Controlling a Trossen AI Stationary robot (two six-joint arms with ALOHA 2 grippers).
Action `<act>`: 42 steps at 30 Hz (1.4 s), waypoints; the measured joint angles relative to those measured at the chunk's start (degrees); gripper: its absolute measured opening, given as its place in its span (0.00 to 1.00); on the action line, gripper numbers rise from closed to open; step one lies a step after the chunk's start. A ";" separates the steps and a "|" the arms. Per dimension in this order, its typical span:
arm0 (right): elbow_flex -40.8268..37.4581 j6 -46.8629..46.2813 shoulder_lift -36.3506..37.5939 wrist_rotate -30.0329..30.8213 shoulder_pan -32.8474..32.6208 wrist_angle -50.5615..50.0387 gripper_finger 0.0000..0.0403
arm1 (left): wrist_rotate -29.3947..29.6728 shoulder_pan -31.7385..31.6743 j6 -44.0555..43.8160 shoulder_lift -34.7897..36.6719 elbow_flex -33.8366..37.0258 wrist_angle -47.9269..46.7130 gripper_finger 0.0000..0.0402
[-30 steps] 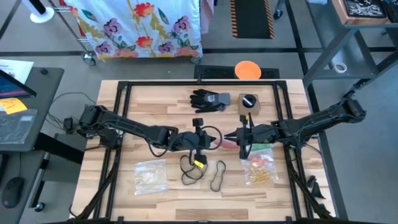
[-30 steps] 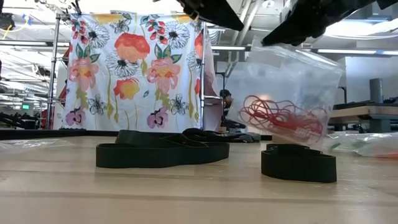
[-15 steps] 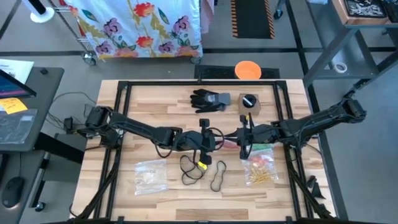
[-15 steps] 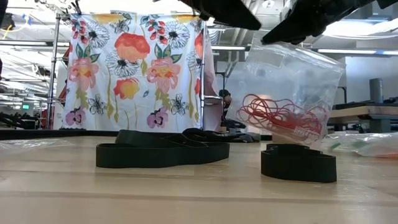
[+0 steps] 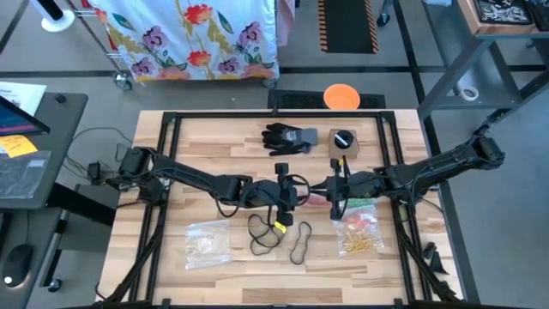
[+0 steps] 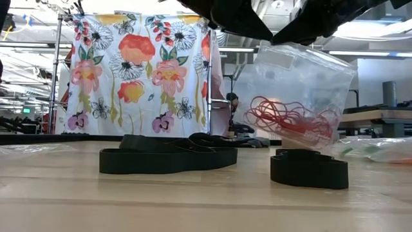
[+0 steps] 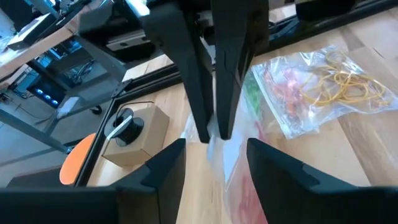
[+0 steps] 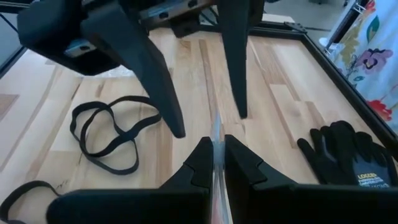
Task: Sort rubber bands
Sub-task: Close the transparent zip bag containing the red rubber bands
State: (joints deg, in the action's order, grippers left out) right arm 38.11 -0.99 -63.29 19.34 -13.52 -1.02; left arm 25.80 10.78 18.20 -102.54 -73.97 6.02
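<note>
Your right gripper (image 8: 212, 163) sits mid-table with its jaws pinched on the top edge of a clear plastic bag (image 6: 302, 90) that hangs off the tabletop; thin red rubber bands (image 6: 290, 119) lie bunched in its bottom. Your left gripper (image 7: 214, 152) faces it just beside the bag's mouth, jaws spread and holding nothing, with the bag edge between its fingers (image 7: 163, 168). On the wooden table (image 5: 206, 137) near its front edge, wide black rubber band loops (image 5: 300, 243) lie loose. A second clear plastic bag with yellow and orange rubber bands (image 5: 362, 233) lies beside the right arm, and a third clear bag (image 5: 208, 243) lies near the left arm. A black work glove (image 5: 287, 137) lies toward the table's back edge, near a small cardboard box with a black knob (image 5: 343, 143).
</note>
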 joint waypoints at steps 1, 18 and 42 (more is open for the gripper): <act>0.00 0.00 0.00 0.01 0.00 0.01 0.05 | 0.01 -0.04 -0.35 0.01 0.00 0.03 0.42; 0.00 0.69 0.00 0.23 0.00 1.94 0.05 | 0.02 -0.04 -0.51 0.02 0.00 0.90 0.42; 0.00 1.05 0.00 -0.01 -0.04 2.89 0.07 | 0.62 0.53 -0.40 0.02 0.00 1.10 0.00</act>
State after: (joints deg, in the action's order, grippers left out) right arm 38.11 0.05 -63.29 19.33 -13.56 1.87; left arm 26.42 11.31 17.80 -102.52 -73.97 7.12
